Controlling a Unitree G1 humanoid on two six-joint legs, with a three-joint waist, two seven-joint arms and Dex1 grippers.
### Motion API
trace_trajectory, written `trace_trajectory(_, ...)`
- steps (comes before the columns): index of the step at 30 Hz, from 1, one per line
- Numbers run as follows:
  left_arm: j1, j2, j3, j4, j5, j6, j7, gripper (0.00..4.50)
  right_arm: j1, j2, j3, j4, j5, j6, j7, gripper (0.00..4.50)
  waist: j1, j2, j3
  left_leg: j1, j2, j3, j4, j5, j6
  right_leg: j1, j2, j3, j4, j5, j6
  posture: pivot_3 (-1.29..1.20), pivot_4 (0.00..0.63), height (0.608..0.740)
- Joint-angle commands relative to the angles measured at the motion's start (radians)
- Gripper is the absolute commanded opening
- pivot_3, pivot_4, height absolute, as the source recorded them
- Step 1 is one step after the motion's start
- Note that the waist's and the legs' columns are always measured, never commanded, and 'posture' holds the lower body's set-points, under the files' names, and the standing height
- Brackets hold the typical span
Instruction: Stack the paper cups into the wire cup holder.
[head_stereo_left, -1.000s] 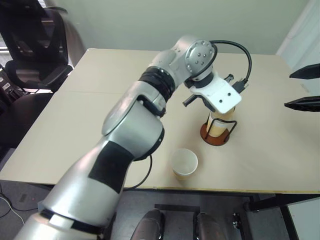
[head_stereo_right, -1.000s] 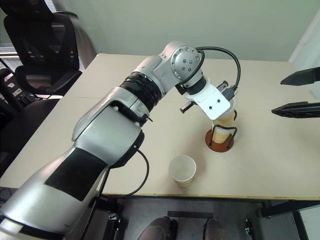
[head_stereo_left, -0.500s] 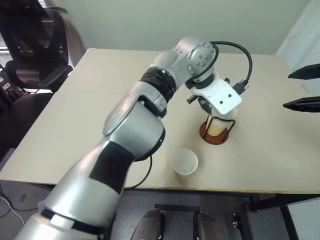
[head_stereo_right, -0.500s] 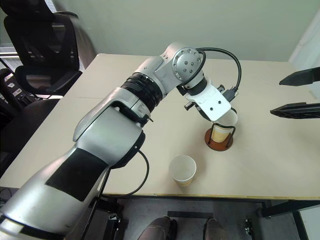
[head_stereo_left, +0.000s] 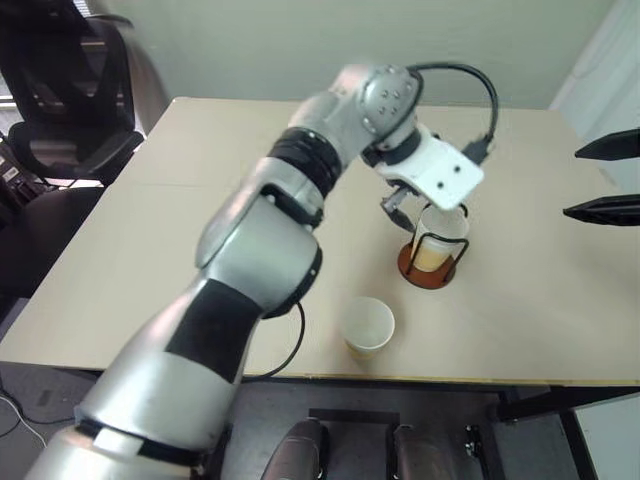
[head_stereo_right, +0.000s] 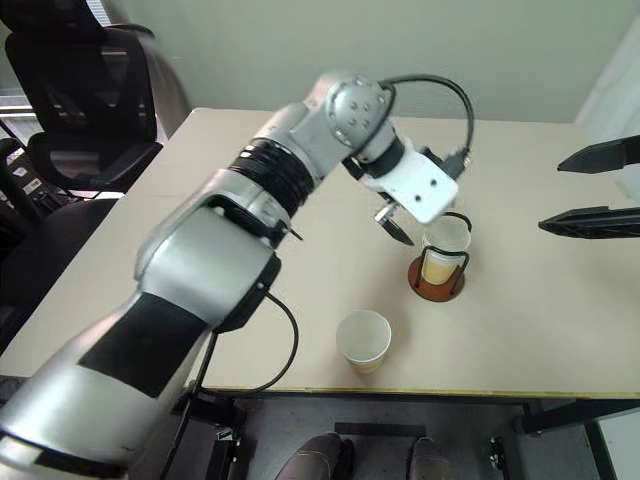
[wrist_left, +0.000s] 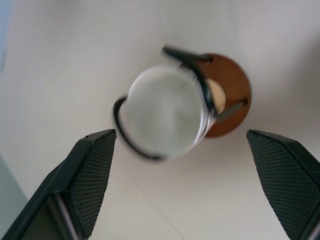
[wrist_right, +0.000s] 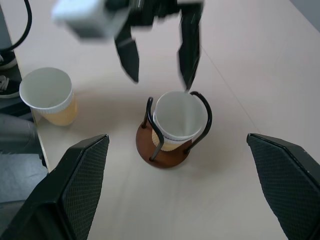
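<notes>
1. A wide pale beige rectangular table (head_stereo_left: 150, 230) takes up most of the head view, with a faint seam across it. Its near edge runs along six o'clock and its far edge meets a plain wall at twelve. Broad bare surface lies open from nine to eleven o'clock.
2. A black mesh office chair (head_stereo_left: 60, 90) stands off the table's corner at ten o'clock.
3. The left gripper (wrist_right: 157, 57) hangs just above the holder, its two black fingers spread wide and holding nothing, apart from the cup rim beneath.
4. The right gripper (head_stereo_left: 605, 178) sits at three o'clock, well apart from the holder, fingers also spread wide and empty.
5. The thin black wire cup holder on a round reddish-brown disc base (wrist_right: 162, 150) stands right of centre, with bare table on every side.
6. White-rimmed, pale yellow-tan paper cups (wrist_right: 179, 120) sit upright inside the wire loops; how many are nested I cannot tell.
7. One more paper cup (head_stereo_left: 369, 325) stands upright near the table's near edge, at about seven o'clock from the holder.
</notes>
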Motion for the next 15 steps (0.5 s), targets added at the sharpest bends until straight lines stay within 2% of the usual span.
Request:
trace_trajectory(1, -0.028, 0.068, 0.042, -0.014, -0.033, -0.013, -0.051, 4.47, 0.003, -0.007, -0.065, -0.040, 0.026, 0.012, -0.021, 4.50, -0.001, 0.000, 0.000, 0.000, 0.000, 0.000, 0.000, 0.000, 0.000, 0.000, 0.000, 0.000, 0.000, 0.000, 0.000, 0.00, 0.150, 0.740)
trace_trajectory(8, -0.054, 0.117, 0.051, -0.006, -0.077, 0.028, -0.181, 4.47, -0.024, 0.006, -0.034, -0.023, 0.016, -0.010, -0.025, 4.50, 0.004, 0.000, 0.000, 0.000, -0.001, -0.001, 0.002, 0.000, 0.001, 0.002, -0.001, 0.000, -0.001, -0.001, -0.001, 0.00, 0.150, 0.740)
trace_trajectory(14, -0.065, 0.085, -0.118, -0.015, -0.246, 0.062, -0.187, 4.47, -0.062, 0.013, 0.007, -0.006, 0.003, -0.018, -0.008, 4.50, 0.004, 0.000, 0.000, 0.000, -0.001, -0.001, 0.002, -0.001, 0.002, 0.002, -0.001, -0.001, -0.001, -0.001, 0.000, 0.00, 0.150, 0.740)
trace_trajectory(15, -0.064, 0.083, -0.154, -0.034, -0.288, 0.077, -0.187, 4.47, -0.068, 0.012, 0.013, -0.001, 0.000, -0.021, -0.004, 4.50, 0.004, 0.003, -0.005, 0.000, -0.001, -0.001, 0.002, -0.001, 0.002, 0.002, -0.001, -0.001, -0.001, -0.001, 0.000, 0.00, 0.000, 0.740)
